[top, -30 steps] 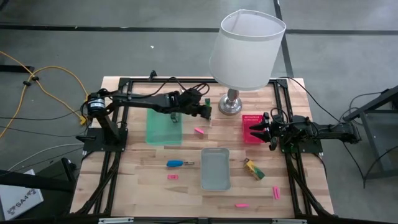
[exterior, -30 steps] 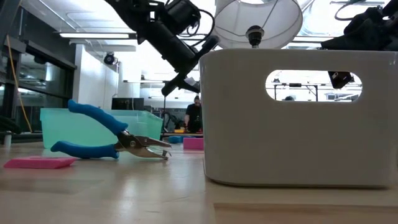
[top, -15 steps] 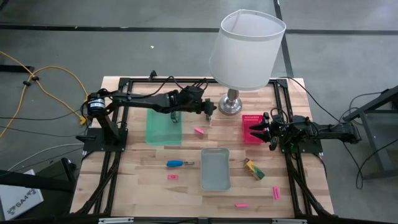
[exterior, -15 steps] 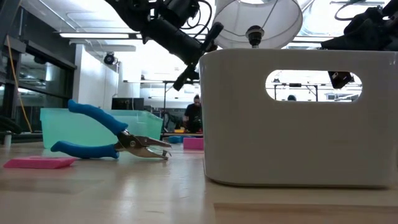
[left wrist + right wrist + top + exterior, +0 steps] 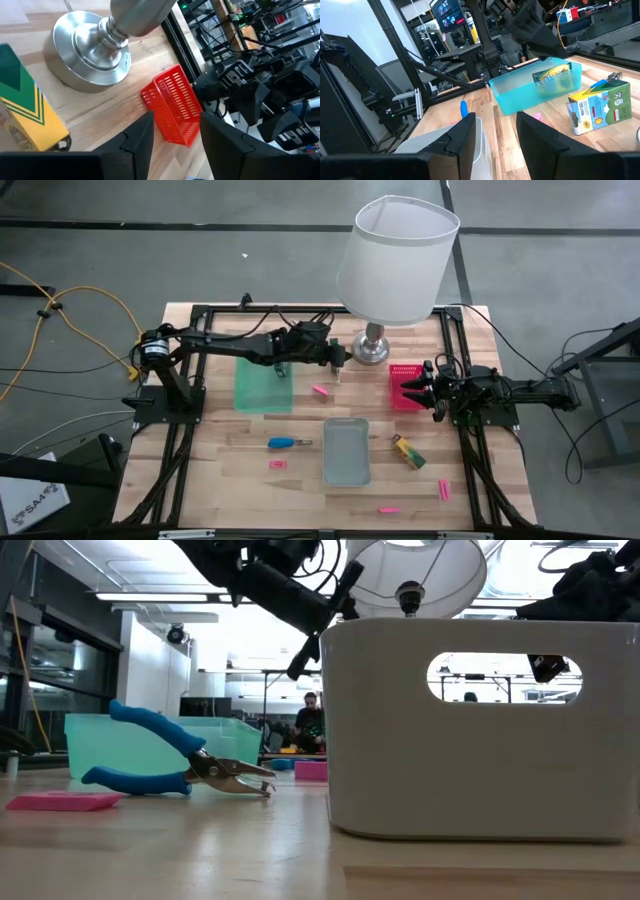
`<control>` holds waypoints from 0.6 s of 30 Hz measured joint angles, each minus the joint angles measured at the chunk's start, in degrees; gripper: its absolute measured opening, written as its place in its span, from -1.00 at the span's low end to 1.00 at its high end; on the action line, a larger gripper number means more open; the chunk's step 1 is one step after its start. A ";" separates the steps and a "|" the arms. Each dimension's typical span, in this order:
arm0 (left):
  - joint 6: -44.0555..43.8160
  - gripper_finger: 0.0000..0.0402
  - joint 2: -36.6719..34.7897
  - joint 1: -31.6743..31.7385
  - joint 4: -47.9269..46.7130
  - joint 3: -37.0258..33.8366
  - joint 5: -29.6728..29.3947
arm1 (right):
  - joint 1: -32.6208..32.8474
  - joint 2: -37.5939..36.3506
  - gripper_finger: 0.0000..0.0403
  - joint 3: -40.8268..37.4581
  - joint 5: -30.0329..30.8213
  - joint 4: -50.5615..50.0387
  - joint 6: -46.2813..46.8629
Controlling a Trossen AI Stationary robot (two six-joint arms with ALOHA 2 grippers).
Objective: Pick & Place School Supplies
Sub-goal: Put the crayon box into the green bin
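Observation:
My left gripper hangs open above the table beside the lamp base, nothing between its fingers. A yellow-and-green box stands upright on the table just beside it. My right gripper waits open over the red tray. Another yellow-and-green piece lies inside the green tray. Blue-handled pliers lie on edge left of the grey tray, as the low view shows. Pink bars lie flat on the wood.
The big white-shaded lamp stands at the table's far side, close to my left gripper. A yellow-and-green piece and a pink bar lie right of the grey tray. Black frame rails run along both side edges.
My left gripper has risen a little and tipped its fingers up from slanting down toward nearly level, shifting slightly toward the lamp base. Its fingers stay as far apart as before.

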 joint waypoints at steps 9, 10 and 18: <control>-1.60 -0.23 0.00 0.09 0.75 -0.01 -0.08 | 0.00 0.01 -0.33 -0.02 0.00 0.00 -0.02; -1.43 -0.23 0.00 0.20 0.88 -0.02 -0.83 | 0.00 0.01 -0.33 -0.02 0.00 0.00 -0.02; -1.27 -0.23 -0.36 0.15 0.65 -0.02 -2.37 | -0.02 -0.01 -0.33 -0.02 0.00 0.00 -0.02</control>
